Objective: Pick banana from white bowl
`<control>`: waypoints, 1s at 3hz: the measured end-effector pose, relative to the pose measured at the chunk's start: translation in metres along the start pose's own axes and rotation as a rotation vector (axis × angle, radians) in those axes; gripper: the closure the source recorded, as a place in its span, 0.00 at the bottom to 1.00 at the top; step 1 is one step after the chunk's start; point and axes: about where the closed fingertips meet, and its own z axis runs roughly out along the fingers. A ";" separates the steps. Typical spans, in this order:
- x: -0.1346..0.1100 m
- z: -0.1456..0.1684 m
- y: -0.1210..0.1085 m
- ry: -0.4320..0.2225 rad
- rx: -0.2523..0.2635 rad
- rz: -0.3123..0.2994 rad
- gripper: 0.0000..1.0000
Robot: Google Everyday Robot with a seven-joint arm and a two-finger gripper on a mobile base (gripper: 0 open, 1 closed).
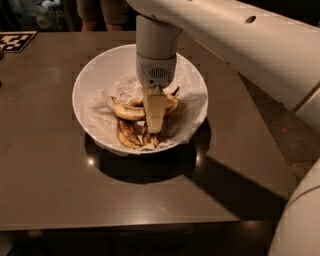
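The white bowl [95,75] stands on the dark table and is lined with crumpled white paper. The banana [127,113], yellow with brown speckles, lies curved across the bowl's middle, and its right end [172,105] shows past the gripper. Two darker, shrivelled bananas [127,135] lie in front of it. My gripper [155,116] points straight down into the bowl from the white arm. It sits over the banana's middle, at or just above it, and hides that part.
The brown table [50,175] has its front edge near the bottom and its right edge by the floor at the right. A black-and-white marker tag [16,41] lies at the far left corner. A person's legs [102,10] stand behind the table.
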 end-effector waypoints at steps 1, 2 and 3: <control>0.000 -0.002 0.000 0.000 0.000 0.000 1.00; -0.005 -0.026 0.006 -0.058 0.068 -0.034 1.00; -0.007 -0.047 0.017 -0.106 0.115 -0.064 1.00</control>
